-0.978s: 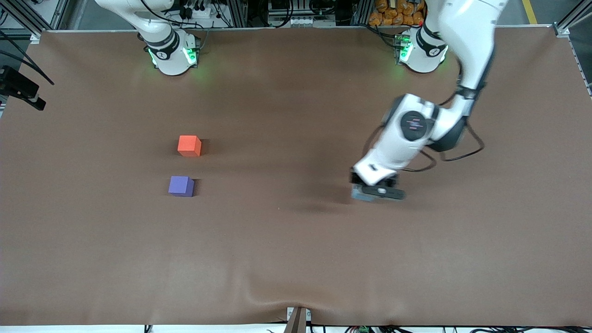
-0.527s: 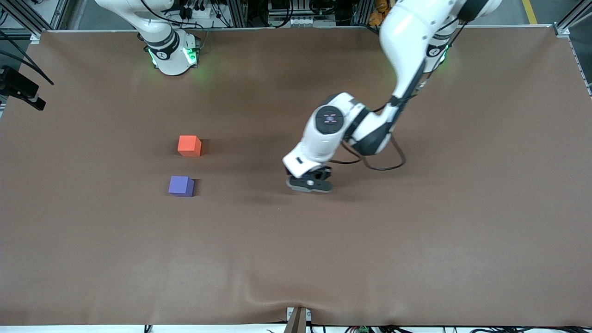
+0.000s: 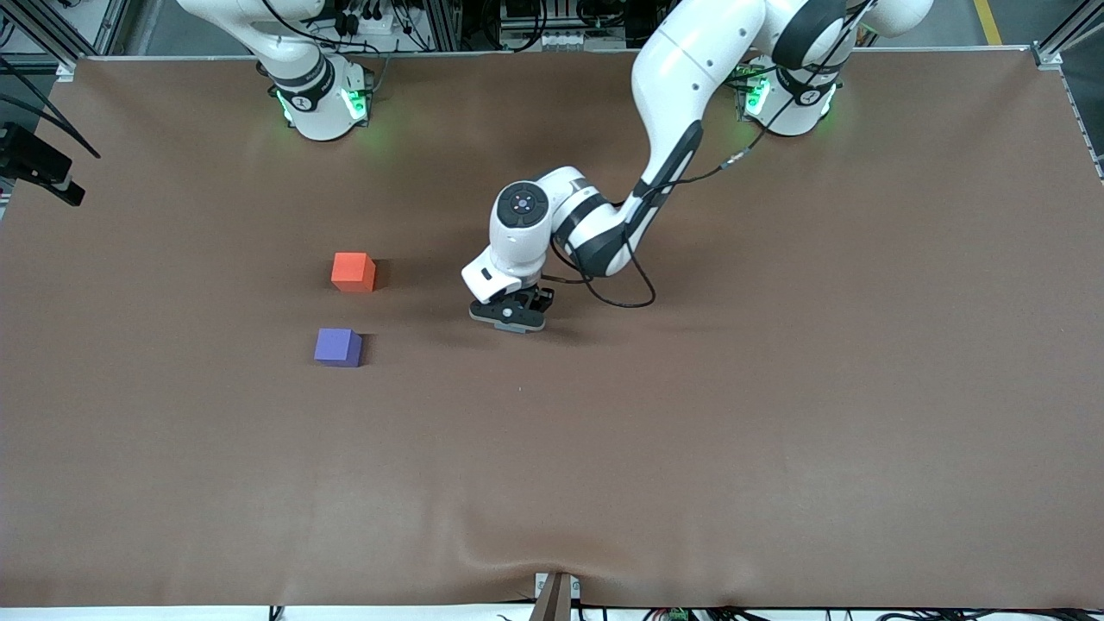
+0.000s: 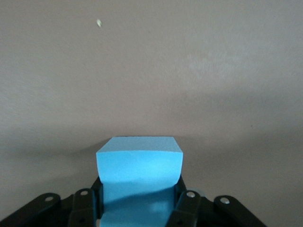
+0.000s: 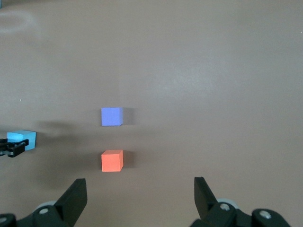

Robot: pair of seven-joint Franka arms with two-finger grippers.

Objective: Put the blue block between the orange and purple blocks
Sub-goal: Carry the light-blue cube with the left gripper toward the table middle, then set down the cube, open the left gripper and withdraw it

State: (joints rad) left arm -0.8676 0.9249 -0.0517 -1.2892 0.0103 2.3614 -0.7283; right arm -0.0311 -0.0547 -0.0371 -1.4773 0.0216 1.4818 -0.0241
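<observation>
Toward the right arm's end of the table (image 3: 776, 483) sat the orange block (image 3: 353, 272) and, nearer the front camera, the purple block (image 3: 337, 347), close together with a bare gap between them, both well in from every table edge. The right gripper (image 5: 140, 195) waited high above that pair with its fingers spread wide and nothing between them.

Moving toward the table's middle, the left gripper (image 3: 510, 316) hung low over the cloth, its fingers (image 4: 188, 203) closed on the blue block (image 4: 139, 177). From the front, the hand hid the block; the left wrist view showed it clamped on two opposite side faces, with its front face and top edge clear of the pads, so the block was in the air over the table's middle, well apart from the other two.

The block looked like a light, matte foam cube, probably slightly yielding and not slippery; the flat opposite faces seemed the sound place to hold it. As a cube it had no long axis, and it sat square in the grip, untilted.
</observation>
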